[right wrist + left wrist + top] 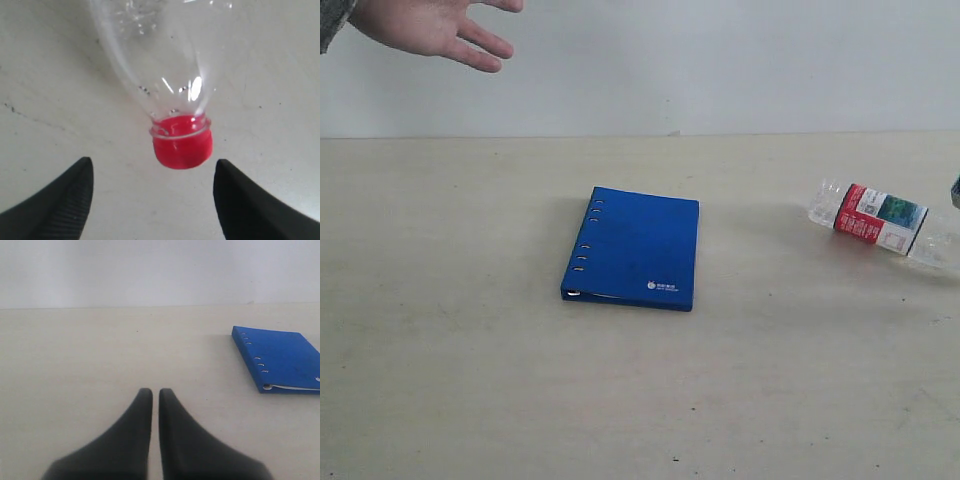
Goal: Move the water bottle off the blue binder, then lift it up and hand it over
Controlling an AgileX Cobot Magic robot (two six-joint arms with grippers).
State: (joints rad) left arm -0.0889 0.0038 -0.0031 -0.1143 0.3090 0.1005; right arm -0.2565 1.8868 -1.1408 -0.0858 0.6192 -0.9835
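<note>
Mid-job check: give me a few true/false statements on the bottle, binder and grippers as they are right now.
1. The water bottle stands upright on the blue binder. False: it lies on its side on the table, apart from the binder.
2. The right gripper is open, facing the red cap. True.
3. The left gripper holds the binder. False: it is shut, empty, apart from it.
4. An open human hand is in view. True.

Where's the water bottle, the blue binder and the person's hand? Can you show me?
water bottle [878, 220]: exterior view, on its red, white and green label.
blue binder [638, 245]: exterior view, on the middle of its cover.
person's hand [428, 24]: exterior view, on the palm.
</note>
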